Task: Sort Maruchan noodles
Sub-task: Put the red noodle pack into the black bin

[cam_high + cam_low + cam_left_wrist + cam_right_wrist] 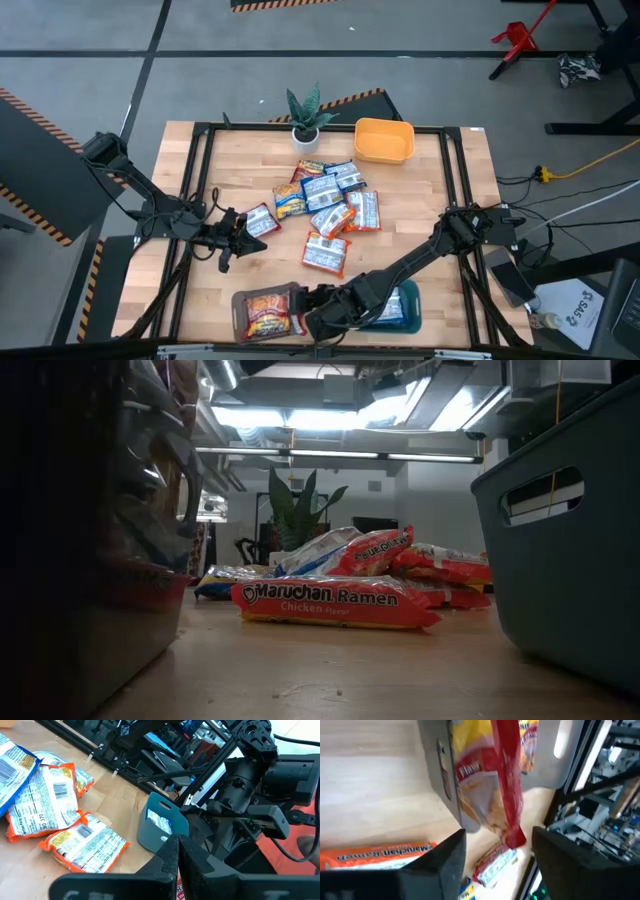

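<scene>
Red packet (495, 785), shiny and crinkled, hanging over brown tray (262, 310) at near edge. Right gripper (495, 855) wide, holding nothing. Left gripper (225, 243) pinched closed, left of pile (330, 205).

grey floor (90, 40) with striped hazard tape (30, 108), ceiling strip lights (300, 418), a red stand (517, 40).

I can read "Maruchan Ramen" and, below it, "Chicken Flavor" on the red packet (335, 603) lying nearest in the low view. In my right wrist view an orange packet (375, 856) shows "Maruchan Ramen" upside down. The other packets carry barcodes and print too small to read
</scene>
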{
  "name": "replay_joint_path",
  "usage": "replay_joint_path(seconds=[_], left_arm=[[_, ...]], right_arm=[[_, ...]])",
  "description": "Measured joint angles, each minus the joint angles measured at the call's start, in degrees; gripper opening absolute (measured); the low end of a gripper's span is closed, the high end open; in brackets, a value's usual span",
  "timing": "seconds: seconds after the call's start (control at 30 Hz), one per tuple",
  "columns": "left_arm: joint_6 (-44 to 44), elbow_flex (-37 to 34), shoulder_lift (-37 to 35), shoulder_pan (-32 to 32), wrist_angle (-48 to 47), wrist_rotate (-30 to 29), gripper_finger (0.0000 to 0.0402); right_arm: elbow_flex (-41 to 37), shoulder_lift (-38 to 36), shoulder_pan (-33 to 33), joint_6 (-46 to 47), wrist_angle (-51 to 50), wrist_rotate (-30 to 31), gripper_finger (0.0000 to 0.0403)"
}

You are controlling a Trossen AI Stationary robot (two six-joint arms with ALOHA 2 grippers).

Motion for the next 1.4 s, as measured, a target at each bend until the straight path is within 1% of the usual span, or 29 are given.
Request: replay_joint_path(seconds=[0.13, 0.23, 0.33, 0.43, 0.5, 0.6, 0.63, 0.7, 0.8, 0.87, 0.93, 1.0, 1.03, 1.1, 1.17, 1.23, 1.33, 1.4], left_arm=[[-0.3, 0.0, 0.0, 0.0, 0.0, 0.0, 0.0000], [-0.3, 0.0, 0.0, 0.0, 0.0, 0.0, 0.0000], [-1.2, 0.0, 0.0, 0.1, 0.0, -2.3, 0.0000], [-3.5, 0.0, 0.0, 2.2, -1.4, -3.8, 0.0000], [-6.4, 0.0, -0.2, 4.9, -6.3, -2.8, 0.0000], [-14.6, 0.0, -1.9, 9.9, -18.7, -2.4, 0.0000], [-17.2, 0.0, -2.4, 11.3, -23.2, -2.3, 0.0000], [-19.6, 0.0, -3.2, 13.5, -31.0, -0.4, 0.0000], [-19.5, 0.9, -5.8, 15.4, -38.5, 2.5, 0.0000], [-18.9, 4.2, -7.9, 16.2, -47.6, 3.3, 0.0000], [-18.3, 9.3, -9.3, 16.5, -59.1, 2.9, 0.0000], [-19.5, 14.4, -9.6, 16.4, -71.1, 0.8, 0.0000], [-20.6, 16.2, -9.5, 16.2, -74.9, 0.2, 0.0000], [-22.1, 17.8, -9.6, 15.6, -79.0, -0.5, 0.0000], [-24.0, 17.1, -9.5, 15.0, -81.4, -0.3, 0.0000], [-26.9, 15.0, -9.5, 14.3, -82.8, 0.1, 0.0000], [-32.9, 10.1, -9.5, 12.8, -82.2, 0.2, 0.0000], [-35.7, 7.0, -9.5, 11.7, -80.4, -0.1, 0.0000]], right_arm=[[0.0, 0.0, 0.0, 3.4, 0.0, 4.5, 0.0237], [0.0, -0.1, 0.0, 7.0, -0.1, 8.5, 0.0246], [0.0, -1.2, -0.5, 11.5, -0.1, 9.7, 0.0248], [0.0, -3.0, -2.5, 19.7, -0.4, 8.4, 0.0246], [0.0, -4.2, -4.6, 24.7, -1.5, 7.8, 0.0244], [0.0, -5.8, -7.9, 31.7, -3.3, 6.7, 0.0243], [0.0, -6.3, -9.2, 34.3, -3.9, 5.4, 0.0243], [0.0, -7.1, -11.7, 39.1, -5.0, 1.2, 0.0243], [0.0, -7.3, -15.5, 45.1, -5.7, -6.8, 0.0243], [0.0, -7.3, -17.7, 47.7, -5.7, -11.4, 0.0243], [-1.0, -7.3, -19.5, 48.9, -3.4, -15.1, 0.0243], [-2.6, -7.0, -21.0, 49.0, -0.6, -16.9, 0.0243], [-3.3, -6.9, -21.5, 49.0, 0.5, -17.1, 0.0243], [-4.9, -6.8, -22.6, 48.8, 4.4, -17.2, 0.0243], [-6.9, -6.9, -23.5, 49.2, 9.4, -17.2, 0.0243], [-8.8, -6.9, -24.1, 50.0, 13.4, -17.2, 0.0243], [-11.1, -6.9, -24.9, 50.4, 19.8, -18.1, 0.0243], [-12.5, -6.9, -24.9, 50.4, 22.0, -18.1, 0.0243]])
